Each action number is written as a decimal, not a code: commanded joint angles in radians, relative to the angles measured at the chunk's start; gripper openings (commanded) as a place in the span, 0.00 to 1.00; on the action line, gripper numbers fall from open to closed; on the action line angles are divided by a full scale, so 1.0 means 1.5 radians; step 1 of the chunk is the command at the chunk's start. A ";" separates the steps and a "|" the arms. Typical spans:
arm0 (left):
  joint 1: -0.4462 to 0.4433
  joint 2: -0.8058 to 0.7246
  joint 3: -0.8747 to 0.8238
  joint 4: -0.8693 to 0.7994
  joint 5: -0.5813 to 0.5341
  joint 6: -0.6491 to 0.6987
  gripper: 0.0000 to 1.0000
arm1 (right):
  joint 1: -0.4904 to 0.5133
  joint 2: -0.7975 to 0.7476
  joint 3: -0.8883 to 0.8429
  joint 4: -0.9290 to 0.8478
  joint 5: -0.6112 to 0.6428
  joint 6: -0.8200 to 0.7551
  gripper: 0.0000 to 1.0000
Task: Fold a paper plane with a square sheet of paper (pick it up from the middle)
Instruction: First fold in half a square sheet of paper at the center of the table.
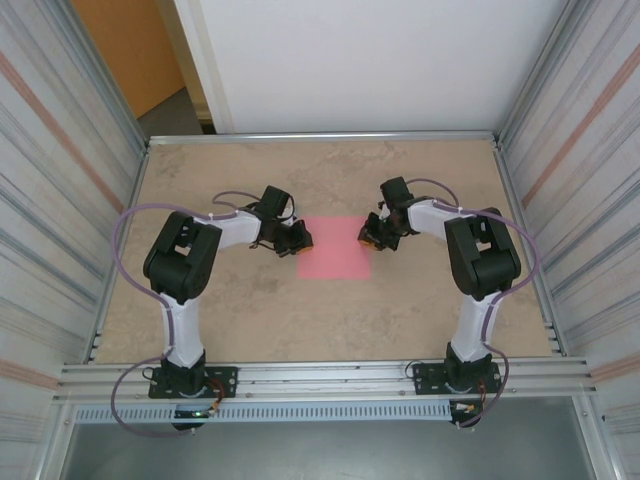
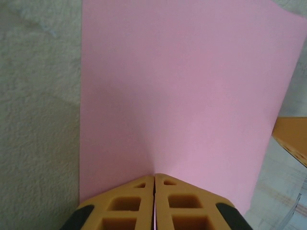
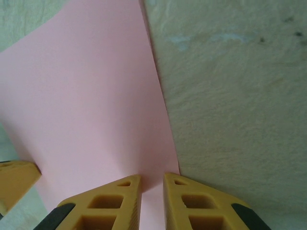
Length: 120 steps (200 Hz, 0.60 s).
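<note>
The square sheet of paper [image 1: 337, 247] lies flat mid-tabletop [image 1: 300, 320], between the two grippers. It is plain pink-red and unfolded. We see all four sides about equal, so neither axis reads longer. Its edges run roughly square with the tabletop's edges, and it has no pointed end yet.

The left gripper [image 1: 300, 240] sits at the sheet's left edge and the right gripper [image 1: 368, 236] at its right edge, both low to the surface.

In the left wrist view, the left gripper [image 2: 154, 176] has its orange fingers [image 2: 129, 201] pressed together. They are on the sheet [image 2: 177, 96], a little inside its left edge and about halfway along it. The paper rises in a soft ridge into the tips and spreads ahead of the fingers. An orange finger of the other gripper [image 2: 292, 139] shows just beside the sheet's far side edge.

In the right wrist view, the right gripper [image 3: 152, 177] has its fingers [image 3: 110, 201] narrow, with a slim gap and pink visible through it. They stand over the sheet [image 3: 91, 105] right by its edge. One fingertip is above the paper and the other at the line where paper meets tabletop. We cannot tell whether they touch the paper.
</note>
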 commanded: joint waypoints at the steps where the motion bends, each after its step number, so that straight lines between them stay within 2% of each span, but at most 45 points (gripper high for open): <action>1: -0.001 0.011 -0.002 -0.005 0.011 -0.006 0.08 | 0.011 0.033 0.006 -0.003 -0.004 -0.010 0.19; 66: -0.001 -0.001 -0.034 0.068 0.033 -0.038 0.11 | 0.025 0.054 0.023 0.020 -0.024 0.004 0.19; 120: -0.001 -0.024 -0.066 0.166 0.050 -0.072 0.22 | 0.045 0.077 0.039 0.036 -0.033 0.016 0.19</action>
